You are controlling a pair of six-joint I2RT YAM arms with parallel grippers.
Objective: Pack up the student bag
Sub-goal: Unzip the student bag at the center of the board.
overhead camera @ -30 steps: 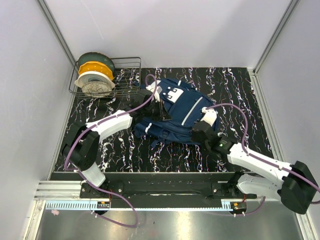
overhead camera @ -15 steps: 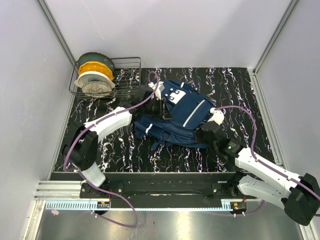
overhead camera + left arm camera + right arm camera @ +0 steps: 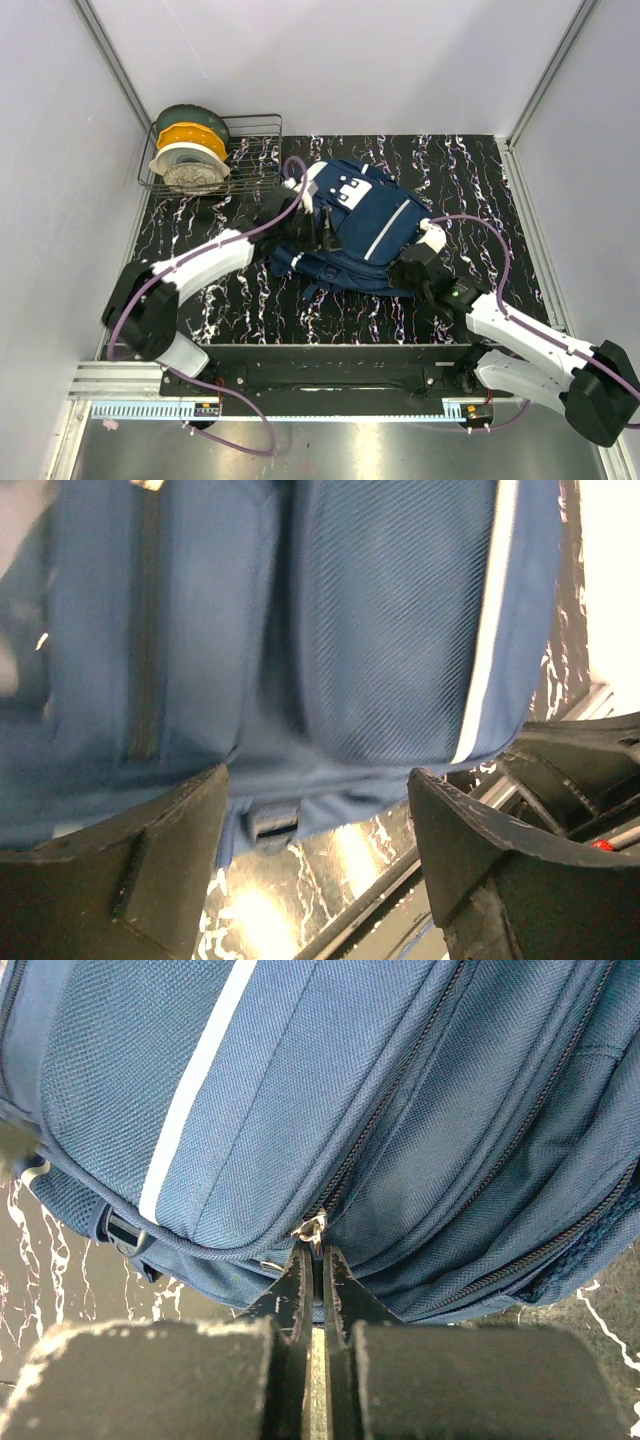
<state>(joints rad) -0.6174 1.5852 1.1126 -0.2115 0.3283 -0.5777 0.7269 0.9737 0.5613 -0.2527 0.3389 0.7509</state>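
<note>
The student bag (image 3: 368,228), navy with white stripes and patches, lies flat in the middle of the black marbled table. My left gripper (image 3: 318,226) is at the bag's left side, open. In the left wrist view its dark fingers (image 3: 150,850) stand wide apart below the blue fabric (image 3: 380,630) and hold nothing. My right gripper (image 3: 416,264) is at the bag's near right corner. In the right wrist view it (image 3: 318,1252) is shut on a metal zipper pull (image 3: 312,1228) of the bag (image 3: 420,1080), at the end of a closed zip.
A wire basket (image 3: 262,128) with several plates and bowls stands at the back left of the table. Grey walls close in the table on the left, back and right. The arms' base rail (image 3: 320,375) runs along the near edge.
My left gripper has opened and let go of the bag's fabric. The right gripper has drawn right and toward the near edge, still shut at the zip, and the bag has shifted slightly.
</note>
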